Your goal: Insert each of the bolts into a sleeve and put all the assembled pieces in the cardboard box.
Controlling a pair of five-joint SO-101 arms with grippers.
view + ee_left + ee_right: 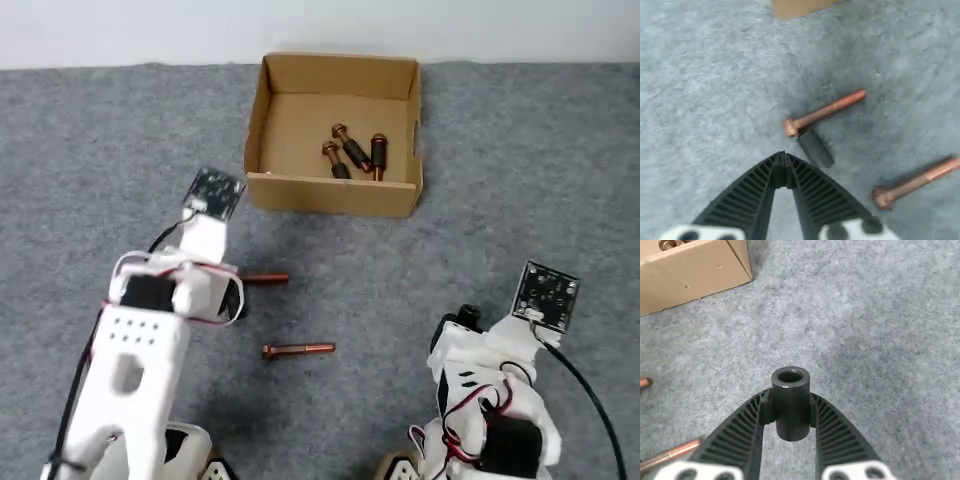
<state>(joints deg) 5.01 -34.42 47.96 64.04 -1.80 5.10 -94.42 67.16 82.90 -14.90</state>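
Fingers [837, 432] on the right gripper [790, 400] pinch a black sleeve [790, 412], bore open at the tip. Left gripper [785, 157] hangs over the desk [700, 75], fingers pressed together, just short of a second sleeve [815, 148] touching a bolt [827, 112]. Another bolt [915, 182] lies at its five o'clock. The cardboard box [330, 195] sits at twelve, three assembled pieces [352, 150] inside. Danger: dropping in shut could send that bolt rolling, and a skewed push could twist the held sleeve.
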